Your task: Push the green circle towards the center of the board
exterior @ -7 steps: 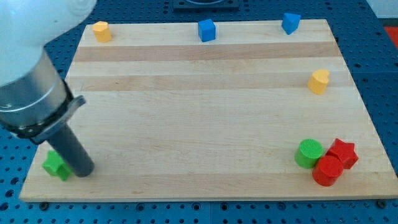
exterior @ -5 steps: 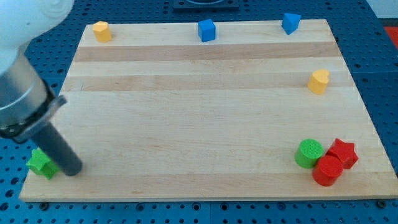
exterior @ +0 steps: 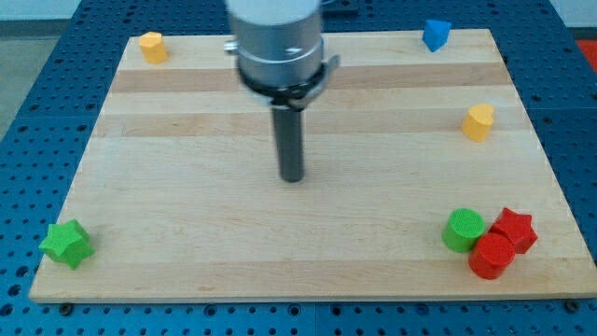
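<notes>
surface: blue pegboard table [exterior: 28, 112] | top edge: pale strip, unclear

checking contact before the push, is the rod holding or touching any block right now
Nothing is held. My tip rests on bare board near the center, far from the green circle at the view's bottom right.

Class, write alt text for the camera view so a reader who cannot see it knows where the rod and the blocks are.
My tip rests near the middle of a wooden board, touching no block. The green circle sits at the view's bottom right against a red cylinder and red star; a green star lies bottom left.
</notes>
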{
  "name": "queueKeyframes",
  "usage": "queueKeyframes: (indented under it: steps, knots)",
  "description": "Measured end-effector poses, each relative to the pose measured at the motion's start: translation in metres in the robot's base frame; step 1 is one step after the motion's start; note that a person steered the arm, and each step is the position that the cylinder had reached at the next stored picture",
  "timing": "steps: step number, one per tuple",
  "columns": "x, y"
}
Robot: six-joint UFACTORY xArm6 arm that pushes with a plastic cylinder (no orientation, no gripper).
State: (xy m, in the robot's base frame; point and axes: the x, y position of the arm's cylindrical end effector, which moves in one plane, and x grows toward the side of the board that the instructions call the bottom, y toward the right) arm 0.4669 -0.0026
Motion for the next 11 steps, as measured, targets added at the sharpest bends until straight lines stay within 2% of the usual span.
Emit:
queueKeyframes:
  steps: [3,6,7,8,10,11]
  knots:
    - [-0.011,0.147]
    - [0.000,0.199]
    - [0.022,0.199]
    - [0.026,0.199]
    - [0.034,0.278]
    - [0.085,0.259]
